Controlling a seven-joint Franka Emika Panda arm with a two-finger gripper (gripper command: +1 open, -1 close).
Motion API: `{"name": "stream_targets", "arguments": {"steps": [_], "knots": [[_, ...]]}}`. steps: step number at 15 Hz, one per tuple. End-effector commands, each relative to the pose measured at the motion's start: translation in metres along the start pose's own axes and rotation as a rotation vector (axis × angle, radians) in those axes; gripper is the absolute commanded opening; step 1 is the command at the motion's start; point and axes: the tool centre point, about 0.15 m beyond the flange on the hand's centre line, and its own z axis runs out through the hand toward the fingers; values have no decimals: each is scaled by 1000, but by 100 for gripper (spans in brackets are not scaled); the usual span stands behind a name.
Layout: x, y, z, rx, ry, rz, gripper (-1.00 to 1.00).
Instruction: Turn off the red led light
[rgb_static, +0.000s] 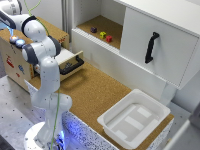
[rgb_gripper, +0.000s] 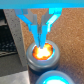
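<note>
In the wrist view the red led light (rgb_gripper: 43, 54) is a round button in a grey ring, glowing orange-red on the cork surface. My gripper (rgb_gripper: 40, 42) points straight down at it. Its two fingers are pressed together and the tips touch the lit top of the button. In the exterior view the gripper (rgb_static: 12, 33) is over the wooden box (rgb_static: 15, 62) at the exterior view's far left. The arm's joints mostly hide it, and the red light itself is hidden there.
A round button glowing blue (rgb_gripper: 56, 77) sits right beside the red one. The exterior view shows an open drawer (rgb_static: 70, 62), a white cabinet with a black handle (rgb_static: 151, 47), small blocks including a red cube (rgb_static: 109, 38) on its shelf, and a white tray (rgb_static: 134, 117).
</note>
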Motion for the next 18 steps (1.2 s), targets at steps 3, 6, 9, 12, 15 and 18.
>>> {"name": "stream_targets", "arguments": {"steps": [3,6,9,12,15,18], "knots": [[42,21,28,-34,-166,51,-100],[36,12,48,-39,-189,45,-100],[31,5,23,-6,-136,64,-100],[19,-15,-44,-52,-30,97,-100],[12,-16,-79,-88,11,140,-100],[11,3,-70,-110,-54,241,100]]}}
